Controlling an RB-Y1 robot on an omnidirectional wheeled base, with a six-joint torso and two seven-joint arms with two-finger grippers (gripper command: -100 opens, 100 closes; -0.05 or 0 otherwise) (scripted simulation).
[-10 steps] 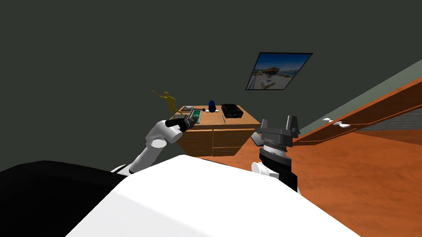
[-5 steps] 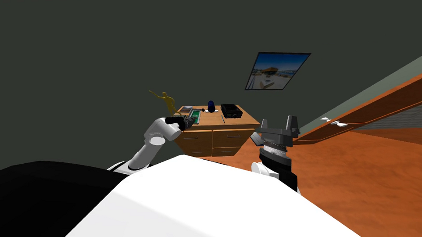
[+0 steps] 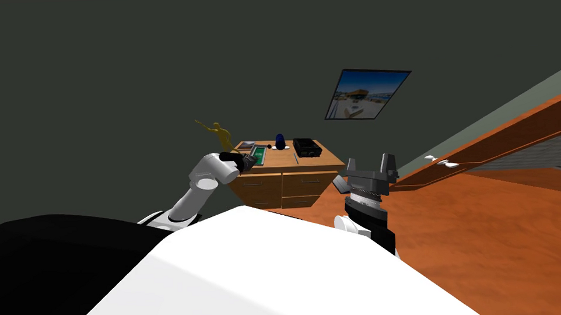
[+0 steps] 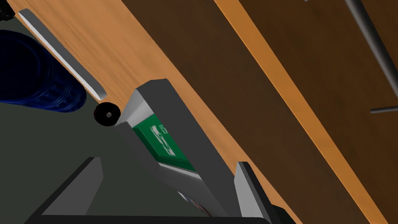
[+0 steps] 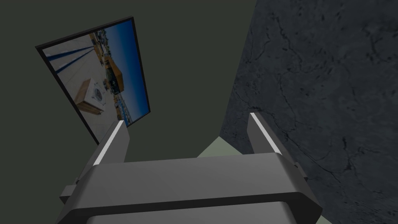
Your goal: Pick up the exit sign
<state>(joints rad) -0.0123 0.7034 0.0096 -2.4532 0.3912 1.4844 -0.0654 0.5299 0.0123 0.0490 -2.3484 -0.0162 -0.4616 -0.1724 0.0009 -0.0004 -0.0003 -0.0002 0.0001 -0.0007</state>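
Grey-framed green exit sign [image 4: 161, 142] within left claw [image 4: 167, 166]

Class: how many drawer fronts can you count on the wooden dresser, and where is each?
4, on the dresser: upper left drawer, upper right drawer, lower left drawer, lower right drawer. The dresser's lower edge is partly covered, so another may be hidden.

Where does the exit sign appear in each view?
Head view: sign on the dresser, at the left gripper.
Left wrist view: sign inside the open left gripper.
Right wrist view: right gripper, open, aimed away from the dresser.
Shared landmark: blue vase beside the sign.
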